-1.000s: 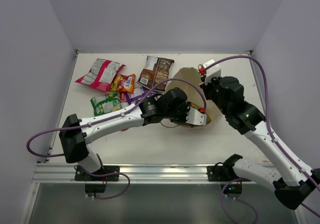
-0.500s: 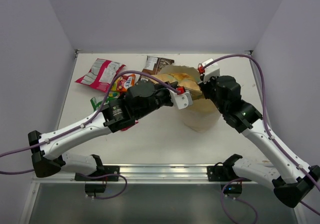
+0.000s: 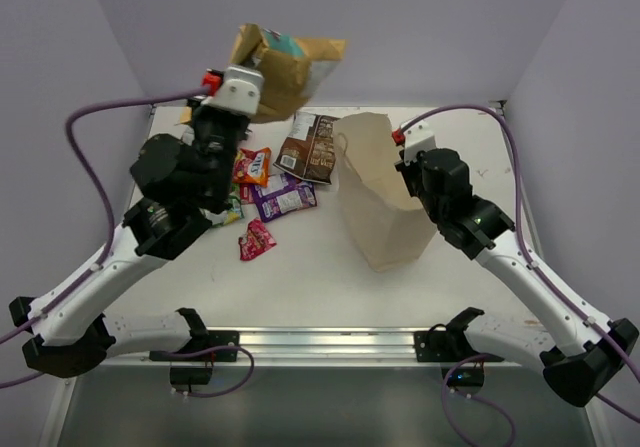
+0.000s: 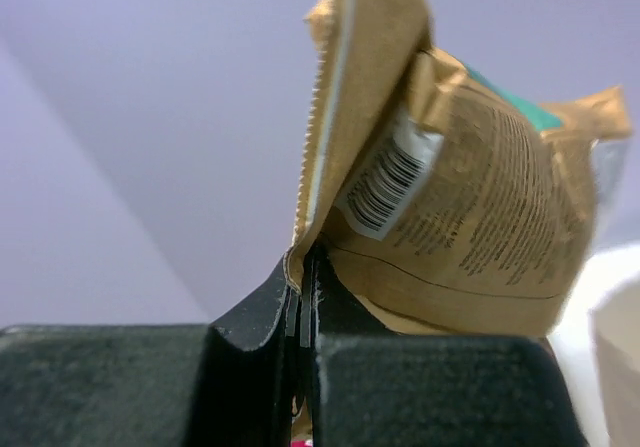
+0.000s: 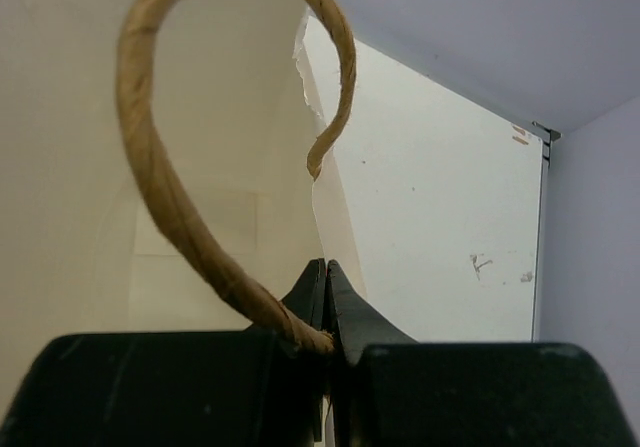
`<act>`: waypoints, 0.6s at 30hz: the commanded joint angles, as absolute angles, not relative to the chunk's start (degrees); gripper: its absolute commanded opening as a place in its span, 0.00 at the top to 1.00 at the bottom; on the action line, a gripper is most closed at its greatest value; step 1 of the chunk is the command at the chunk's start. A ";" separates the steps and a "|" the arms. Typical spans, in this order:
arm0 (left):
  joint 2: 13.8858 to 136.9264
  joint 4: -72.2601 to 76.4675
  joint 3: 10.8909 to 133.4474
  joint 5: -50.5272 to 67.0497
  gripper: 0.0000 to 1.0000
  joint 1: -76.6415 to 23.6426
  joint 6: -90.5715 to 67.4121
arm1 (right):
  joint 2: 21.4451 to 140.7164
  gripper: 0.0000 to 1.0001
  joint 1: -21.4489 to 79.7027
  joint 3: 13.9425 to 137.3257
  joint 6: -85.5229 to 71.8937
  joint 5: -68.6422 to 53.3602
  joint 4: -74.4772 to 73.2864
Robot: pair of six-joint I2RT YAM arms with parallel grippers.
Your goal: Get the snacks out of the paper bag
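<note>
My left gripper (image 3: pixel 257 91) is raised high over the table's far left and is shut on the edge of the large tan-yellow chip bag (image 3: pixel 288 59). In the left wrist view the shut jaws (image 4: pixel 303 267) pinch the bag's serrated seam (image 4: pixel 470 217). The beige paper bag (image 3: pixel 375 192) stands at centre right. My right gripper (image 3: pixel 403 152) is shut on its rim beside a brown string handle (image 5: pixel 150 167), and the pinched paper (image 5: pixel 200 237) shows in the right wrist view (image 5: pixel 328 272). The brown (image 3: pixel 312 147), orange (image 3: pixel 255 165), purple (image 3: pixel 283 197) and small pink (image 3: pixel 255 239) packets lie on the table.
A green packet (image 3: pixel 230 210) peeks out beside my left arm (image 3: pixel 175 202), which covers the table's left part. The pink-white bag is hidden. Walls enclose the table on three sides. A metal rail (image 3: pixel 320 345) runs along the near edge.
My left gripper pulled the chip bag out of the paper bag and swung it up and to the far left. The paper bag rose upright in my right gripper's hold.
</note>
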State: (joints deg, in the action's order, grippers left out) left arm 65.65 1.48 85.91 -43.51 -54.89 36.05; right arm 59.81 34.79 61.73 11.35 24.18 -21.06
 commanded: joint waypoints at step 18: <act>67.67 -19.23 83.24 -40.21 1.00 -51.06 4.68 | 58.63 1.00 30.24 65.13 5.45 34.62 -27.07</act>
State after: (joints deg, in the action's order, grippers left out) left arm 66.54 -11.03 84.38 -50.39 -51.00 17.74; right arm 60.49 31.73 62.26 8.32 30.79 -25.19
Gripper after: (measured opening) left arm 0.033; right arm 0.010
